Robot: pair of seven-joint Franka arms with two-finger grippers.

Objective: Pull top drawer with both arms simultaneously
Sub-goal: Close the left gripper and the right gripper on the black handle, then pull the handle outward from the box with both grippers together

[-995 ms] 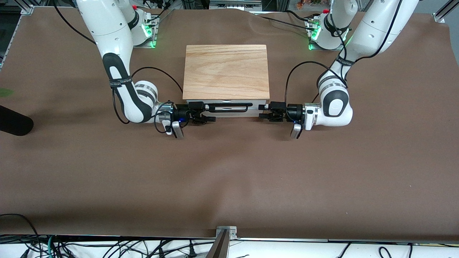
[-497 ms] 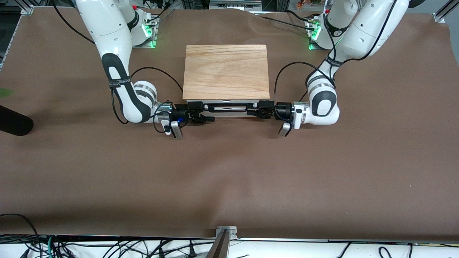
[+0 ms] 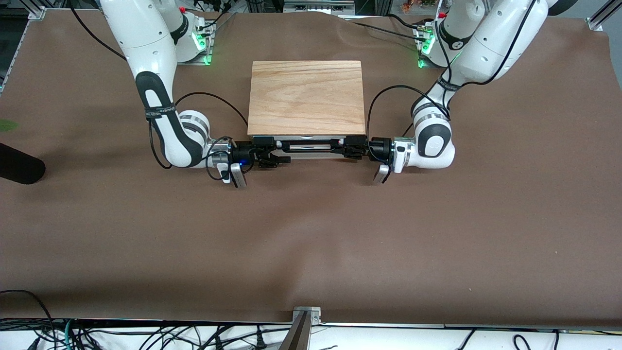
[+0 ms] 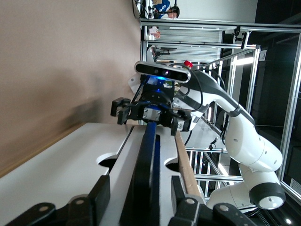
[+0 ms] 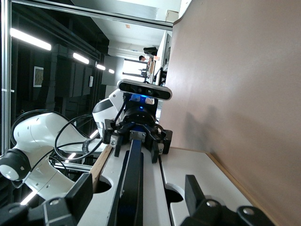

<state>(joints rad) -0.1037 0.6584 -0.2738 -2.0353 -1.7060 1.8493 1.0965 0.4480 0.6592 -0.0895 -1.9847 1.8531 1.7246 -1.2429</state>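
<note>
The top drawer (image 3: 312,154) is shut under the box's wood slab, its white front facing the front camera, with the long black bar handle (image 3: 308,142) across it. My right gripper (image 3: 284,152) is open, its jaws either side of the handle at the right arm's end. In the right wrist view the handle (image 5: 134,179) runs between the fingers (image 5: 81,192) over the white front (image 5: 153,188). My left gripper (image 3: 341,148) is closing at the handle's other end. In the left wrist view the handle (image 4: 148,160) lies between the fingers (image 4: 100,193).
The box's light wood top slab (image 3: 307,96) stands mid-table on the brown cloth (image 3: 311,233). A second white panel (image 4: 70,165) lies below the top drawer. A black object (image 3: 19,167) lies at the table edge toward the right arm's end.
My left gripper has slid inward along the drawer front and now straddles the handle's end. My right gripper has barely moved. The drawer has not moved.
</note>
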